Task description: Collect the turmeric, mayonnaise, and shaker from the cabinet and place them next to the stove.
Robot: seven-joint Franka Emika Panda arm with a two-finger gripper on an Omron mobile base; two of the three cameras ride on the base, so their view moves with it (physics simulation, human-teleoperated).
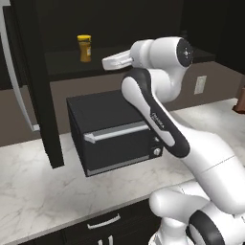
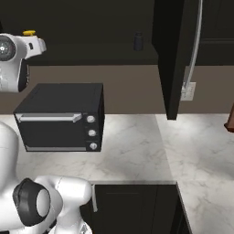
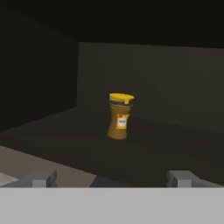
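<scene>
Turmeric point(image 1: 84, 48): stands on the dark shelf of the cabinet point(image 1: 43, 95), towards the left part of the shelf, well back from its front edge.
Turmeric axis: upright, long axis vertical, yellow lid on top; in the hand view its label faces the camera.
Around the turmeric: bare shelf on all sides; nothing between it and the gripper.
Shaker point(image 2: 138, 40): upright on the same shelf, well apart from the turmeric, near the cabinet's right side.
Gripper point(image 3: 113, 178): jaws spread wide, holding nothing, short of the shelf's front edge, facing the turmeric.
Below the shelf: a black toaster oven point(image 1: 112, 131) on the marble counter point(image 1: 43, 191).
Cabinet door point(image 1: 16, 72): swung open, silver handle showing.
</scene>
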